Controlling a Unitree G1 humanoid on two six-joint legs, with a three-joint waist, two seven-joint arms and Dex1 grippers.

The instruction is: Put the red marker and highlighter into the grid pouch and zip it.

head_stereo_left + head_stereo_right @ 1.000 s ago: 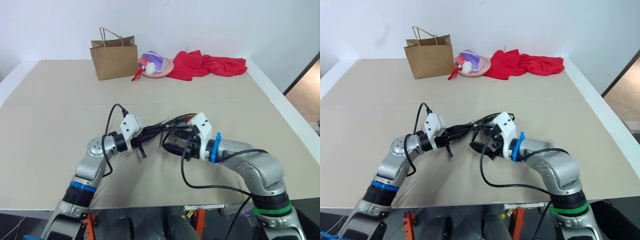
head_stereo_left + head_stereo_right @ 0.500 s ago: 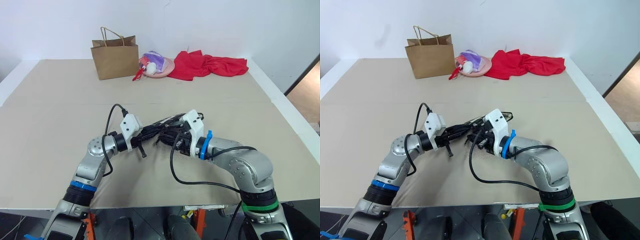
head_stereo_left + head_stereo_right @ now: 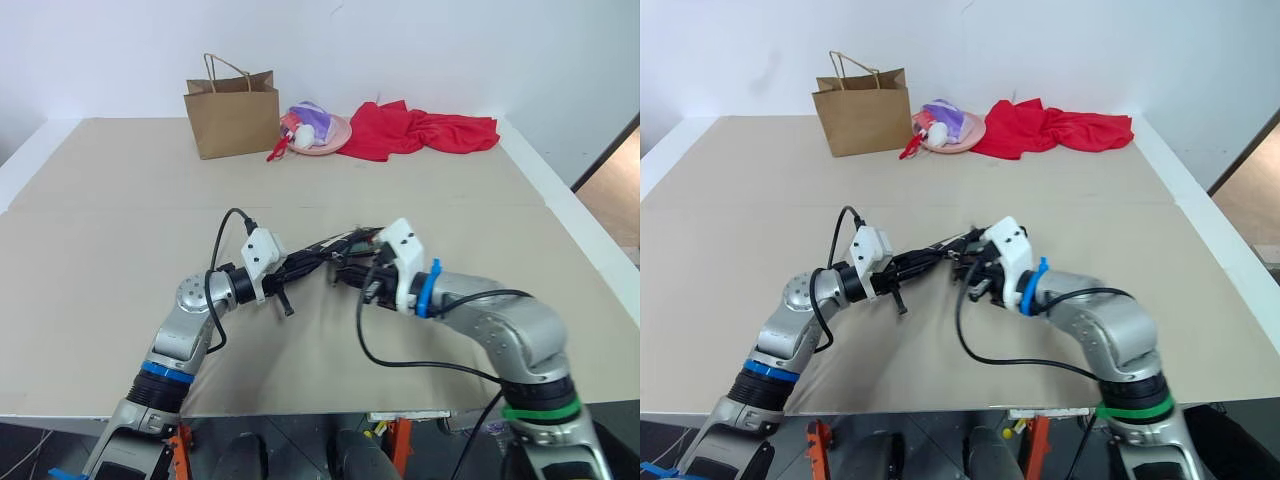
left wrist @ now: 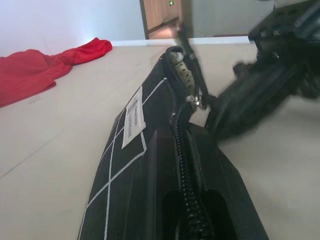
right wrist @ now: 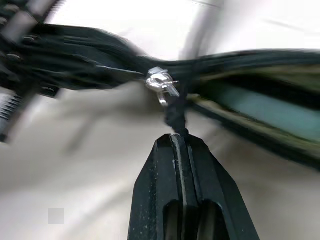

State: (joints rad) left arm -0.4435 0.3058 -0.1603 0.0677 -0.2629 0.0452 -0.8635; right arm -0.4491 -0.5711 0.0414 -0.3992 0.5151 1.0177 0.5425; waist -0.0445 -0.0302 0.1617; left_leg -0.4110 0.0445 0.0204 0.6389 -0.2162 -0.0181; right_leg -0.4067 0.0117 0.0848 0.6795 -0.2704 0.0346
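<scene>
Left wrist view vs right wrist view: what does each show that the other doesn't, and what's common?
Left wrist view alone: the grid pouch's white label, its closed zipper teeth, the red cloth on the table.
Right wrist view alone: the right gripper shut on the cord pull, and the greenish highlighter inside the open mouth.
Shared: the pouch's zipper and its metal slider.

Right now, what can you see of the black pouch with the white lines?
The grid pouch is flat black fabric with thin white grid lines and a small white label. It hangs between both grippers above the table. The left gripper is shut on one end. The right gripper pinches the zipper's cord pull. The zipper is partly open, with something pale green inside.
</scene>
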